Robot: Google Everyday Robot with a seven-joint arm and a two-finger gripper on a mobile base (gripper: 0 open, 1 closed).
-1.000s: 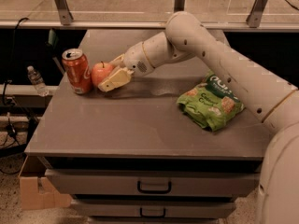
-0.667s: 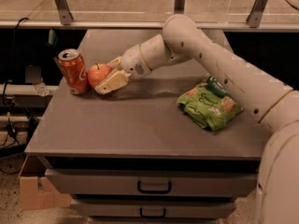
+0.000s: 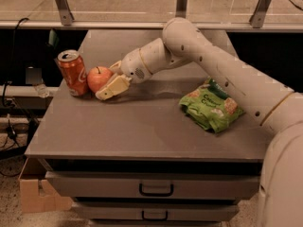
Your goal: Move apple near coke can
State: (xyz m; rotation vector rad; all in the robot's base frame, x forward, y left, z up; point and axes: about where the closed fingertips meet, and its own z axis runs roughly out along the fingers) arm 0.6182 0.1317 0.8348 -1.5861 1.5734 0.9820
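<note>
Camera view: single vantage, looking down across table (image 3: pixel 142 126) from its front edge.
Gripper (image 3: pixel 106 81): low over table's left rear quarter, on an arm reaching in from the right, wrist angled down and left.
Grip state: two fingers (image 3: pixel 112 87) spread wider than apple, one in front and one behind; judged releasing apple, not clamped on it.
Apple (image 3: pixel 98 77): between the fingers, upright with stem on top, seemingly resting on table; left half clear of gripper.
Apple to gripper: loose at the fingertips rather than deep toward the wrist; gripper body to its right.
Can (image 3: pixel 72 73): upright, just left of apple, touching or nearly so; gap not discernible.
Bag (image 3: pixel 211 107): green, lying flat, well apart to the right, beneath the forearm's line but clear of the wrist.
Step in hand: release beside can; placement judged essentially complete.
Method: open slowly with no sideways push; hold wrist level so the front finger does not drag apple; back out rightward along the approach line, then lift.
Risk: round apple prone to rolling on release; any leftward nudge likely to tip can, which stands near table's left edge.
Check: apple settled and next to can before full retreat.
</note>
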